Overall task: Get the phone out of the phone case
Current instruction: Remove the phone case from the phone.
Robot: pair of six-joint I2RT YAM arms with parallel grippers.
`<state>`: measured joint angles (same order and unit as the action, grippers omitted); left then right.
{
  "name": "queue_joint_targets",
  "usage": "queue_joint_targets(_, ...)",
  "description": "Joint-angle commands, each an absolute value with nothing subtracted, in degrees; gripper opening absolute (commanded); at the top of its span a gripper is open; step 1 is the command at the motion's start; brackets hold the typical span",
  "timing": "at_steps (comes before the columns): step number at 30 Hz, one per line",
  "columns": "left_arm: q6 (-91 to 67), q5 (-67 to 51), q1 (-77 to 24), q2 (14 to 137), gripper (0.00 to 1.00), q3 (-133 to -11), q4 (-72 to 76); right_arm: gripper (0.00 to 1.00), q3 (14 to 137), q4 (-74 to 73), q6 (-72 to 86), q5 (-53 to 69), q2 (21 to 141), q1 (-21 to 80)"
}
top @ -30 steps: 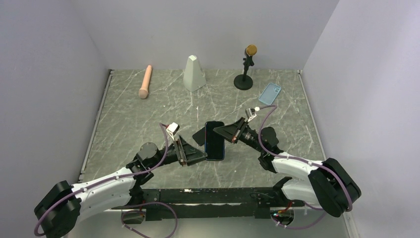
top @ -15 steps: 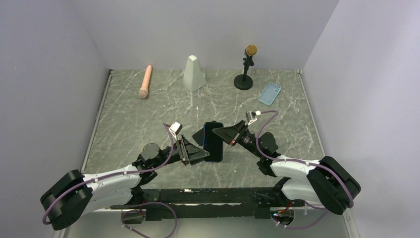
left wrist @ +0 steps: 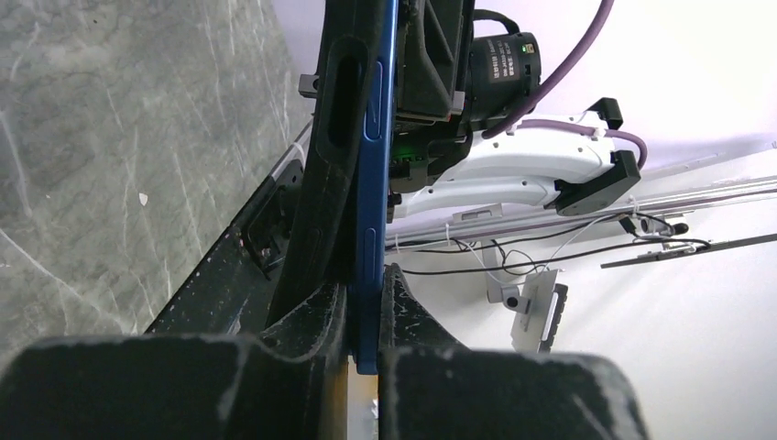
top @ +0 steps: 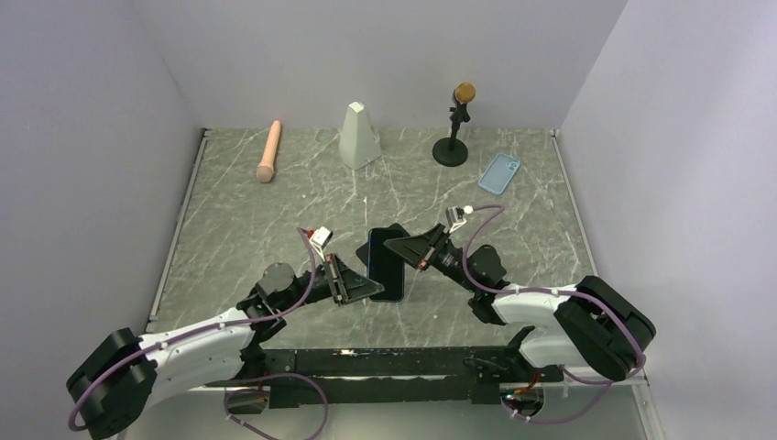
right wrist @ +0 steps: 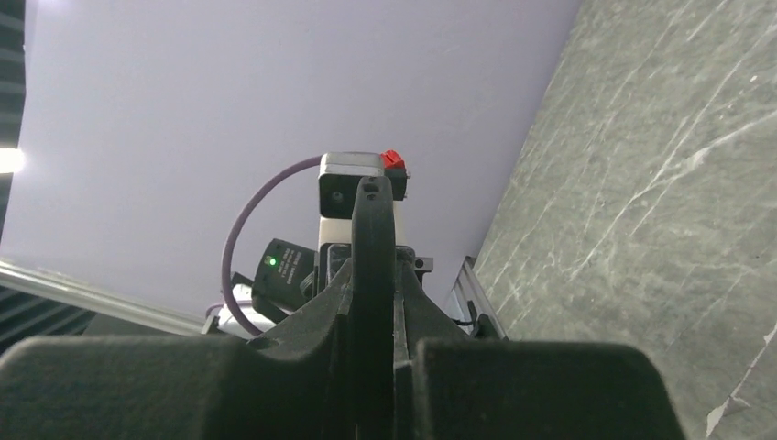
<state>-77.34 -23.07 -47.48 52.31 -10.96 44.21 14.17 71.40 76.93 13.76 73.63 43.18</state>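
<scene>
A phone [top: 387,268] with a dark screen and blue frame hangs above the table's middle between both grippers. My left gripper [top: 374,289] is shut on its lower edge; in the left wrist view the blue edge [left wrist: 374,183] sits pinched between the pads of that gripper [left wrist: 366,280]. A black cover [left wrist: 328,156] with a slot cutout leans away from the phone's back. My right gripper [top: 396,246] is shut on this thin black cover [right wrist: 371,229], its jaws [right wrist: 371,275] tight on both sides. A light-blue phone case [top: 500,173] lies flat at the back right, apart from both arms.
A beige cylinder [top: 268,151] lies at the back left. A white cone-like block [top: 358,135] and a small microphone on a black stand [top: 455,124] are at the back. Walls close the table [top: 275,229] on three sides.
My left gripper has closed on the phone's lower edge. The phone, the black cover and my right gripper have shifted slightly left.
</scene>
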Motion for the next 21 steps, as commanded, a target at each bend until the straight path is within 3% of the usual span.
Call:
queue_joint_targets(1, -75.0, -17.1, -45.1, 47.7, 0.0, -14.6, 40.7, 0.02, 17.9, 75.5, 73.8, 26.4, 73.2, 45.2)
queue_joint_targets(4, -76.3, -16.0, -44.3, 43.6, 0.0, -16.3, 30.9, 0.17, 20.2, 69.9, 71.2, 30.8, 72.0, 43.9)
queue_joint_targets(9, -77.2, -17.5, -42.2, 38.0, 0.0, -20.5, 20.5, 0.64, 24.9, 58.1, 61.5, 39.9, 69.4, 43.0)
queue_joint_targets(12, -78.4, -18.4, -41.3, 35.5, 0.0, -21.5, 17.9, 0.82, 23.8, 57.6, 59.6, 42.1, 67.8, 42.4)
queue_joint_targets(16, -80.8, -19.9, -39.6, 33.4, 0.0, -21.4, 17.9, 0.93, 23.0, 60.4, 59.6, 45.5, 66.3, 41.6)
queue_joint_targets(21, -83.5, -19.9, -39.1, 31.7, 0.0, -21.8, 18.8, 0.92, 22.3, 56.7, 55.2, 43.8, 64.8, 41.8)
